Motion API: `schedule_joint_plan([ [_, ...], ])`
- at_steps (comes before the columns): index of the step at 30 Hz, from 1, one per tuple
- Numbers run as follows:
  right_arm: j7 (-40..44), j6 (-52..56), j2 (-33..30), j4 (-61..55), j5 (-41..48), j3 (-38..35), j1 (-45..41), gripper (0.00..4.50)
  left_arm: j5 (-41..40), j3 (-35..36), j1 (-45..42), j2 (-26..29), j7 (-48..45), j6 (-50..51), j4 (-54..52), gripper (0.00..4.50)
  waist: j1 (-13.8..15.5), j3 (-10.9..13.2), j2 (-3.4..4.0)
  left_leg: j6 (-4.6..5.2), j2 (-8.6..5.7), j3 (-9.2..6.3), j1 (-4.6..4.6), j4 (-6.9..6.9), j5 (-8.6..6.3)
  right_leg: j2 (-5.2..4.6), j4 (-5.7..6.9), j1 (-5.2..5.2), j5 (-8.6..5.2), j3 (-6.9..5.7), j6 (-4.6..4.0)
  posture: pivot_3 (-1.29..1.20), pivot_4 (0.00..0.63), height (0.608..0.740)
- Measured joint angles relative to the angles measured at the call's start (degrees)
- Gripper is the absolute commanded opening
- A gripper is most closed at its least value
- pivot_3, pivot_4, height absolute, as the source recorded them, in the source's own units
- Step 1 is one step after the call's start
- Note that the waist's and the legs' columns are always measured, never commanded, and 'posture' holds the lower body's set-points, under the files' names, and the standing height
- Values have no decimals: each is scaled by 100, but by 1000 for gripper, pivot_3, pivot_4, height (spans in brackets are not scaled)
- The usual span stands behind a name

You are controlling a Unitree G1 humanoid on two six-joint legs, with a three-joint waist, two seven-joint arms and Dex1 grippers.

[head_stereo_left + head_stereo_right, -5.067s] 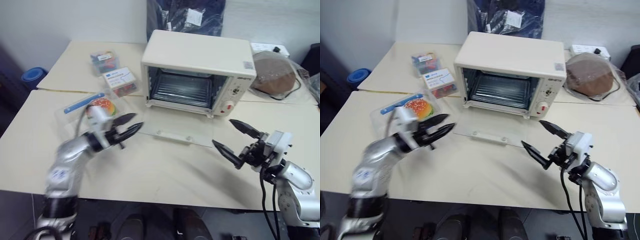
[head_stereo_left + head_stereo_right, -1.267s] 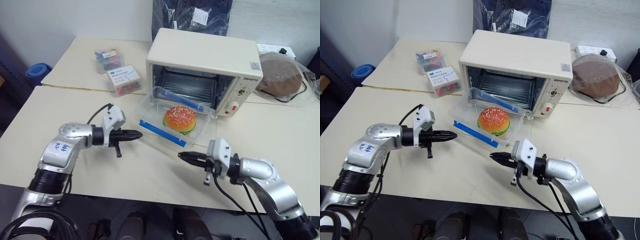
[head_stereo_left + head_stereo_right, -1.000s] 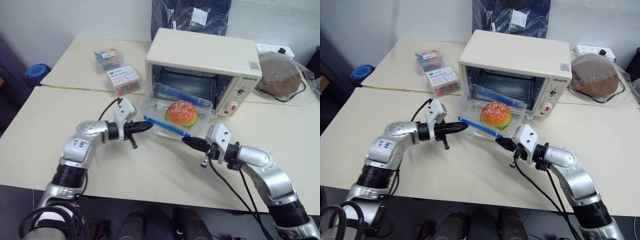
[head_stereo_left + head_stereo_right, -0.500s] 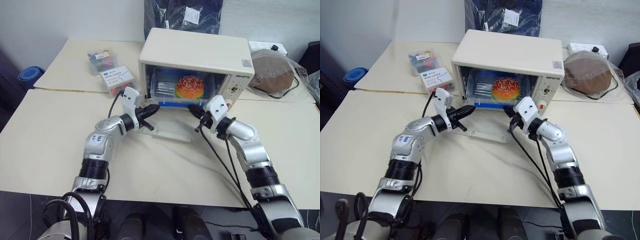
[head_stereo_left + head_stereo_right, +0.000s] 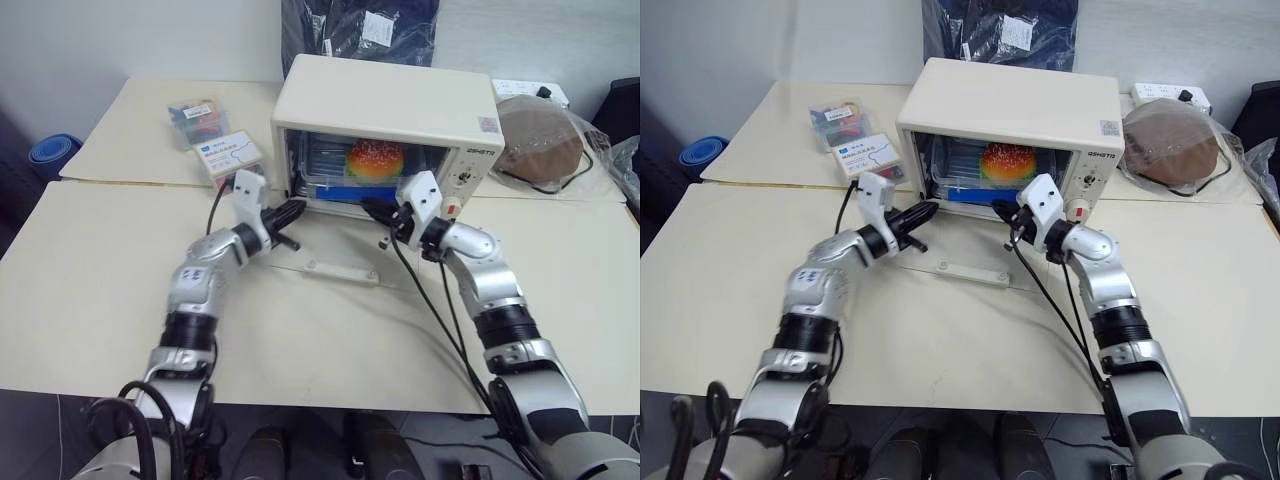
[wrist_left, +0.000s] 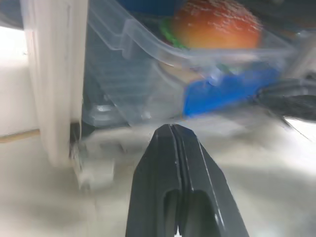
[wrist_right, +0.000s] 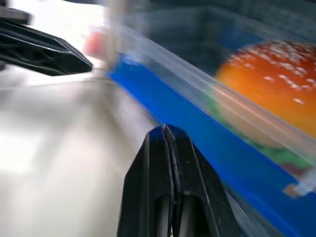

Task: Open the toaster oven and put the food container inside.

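The cream-white toaster oven [image 5: 385,100] stands at the back of the table with its glass door [image 5: 335,258] dropped flat. The clear food container [image 5: 345,170], with blue clip strips and a toy hamburger [image 5: 375,157], sits on the rack inside. My left gripper [image 5: 298,210] is shut and points at the lower left corner of the oven's mouth, just short of the container [image 6: 148,74]. From the right side of the mouth, my right gripper [image 5: 368,207] is shut, its tip close against the front blue strip [image 7: 207,148].
Two small clear boxes of colourful items [image 5: 195,112] [image 5: 230,152] lie left of the oven. A brown thing in a plastic bag [image 5: 545,150] and a power strip [image 5: 520,90] are at its right. Dark blue fabric [image 5: 360,30] hangs behind.
Both shut grippers have pushed the container off the open door and into the oven. The right gripper followed it up to the mouth. The left gripper has moved forward and to the right.
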Motion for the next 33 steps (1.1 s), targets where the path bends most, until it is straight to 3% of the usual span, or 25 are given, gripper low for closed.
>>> schedule_joint_plan([
  [3, 588, 180, -852, -496, 198, -300, 599, 0, -408, 401, 926, 1049, -866, 226, -901, 1504, 29, 0, 1, -2, 4, -6, 0, -4, -2, -1, -15, 2, -1, -4, -2, 0, 150, 740],
  [7, 1021, -129, -1430, -494, 245, -678, 1430, 0, -957, 1087, 1972, 2027, -2360, -246, -1639, 2710, 48, 3, 5, 10, 4, -6, 27, -1, -7, -4, -56, 40, 0, -7, -6, 0, 150, 740],
  [13, 1357, -765, -1564, 289, 85, -676, 1845, 0, -1561, 1493, 2608, 2322, -3996, -1028, -1746, 4470, 33, 5, 15, 31, 7, -4, 37, -2, -18, -4, -59, 49, 4, -6, -9, 0, 150, 740],
  [22, 1408, -1285, -699, 896, 323, -747, 1658, 0, -2178, 1337, 2313, 2012, -3592, -382, -2101, 4494, 6, 6, 19, 21, 15, -2, 33, -2, -14, 5, -50, 40, 5, -5, -8, 0, 150, 740],
  [28, 1567, -1018, -383, 481, 1072, -1107, 1678, 0, -2262, 1400, 2294, 1508, -2883, -322, -1946, 4494, 30, 7, 20, 17, 15, -6, 27, 4, -12, 3, -54, 40, 5, -9, -6, 0, 150, 740],
  [33, 1065, -404, 79, -263, 1746, -1405, 1607, 0, -2361, 1656, 2108, 868, -1808, -437, -1962, 4494, 17, 7, 20, 13, 15, -6, 27, 5, -11, 4, -50, 38, 6, -8, -6, 0, 150, 740],
])
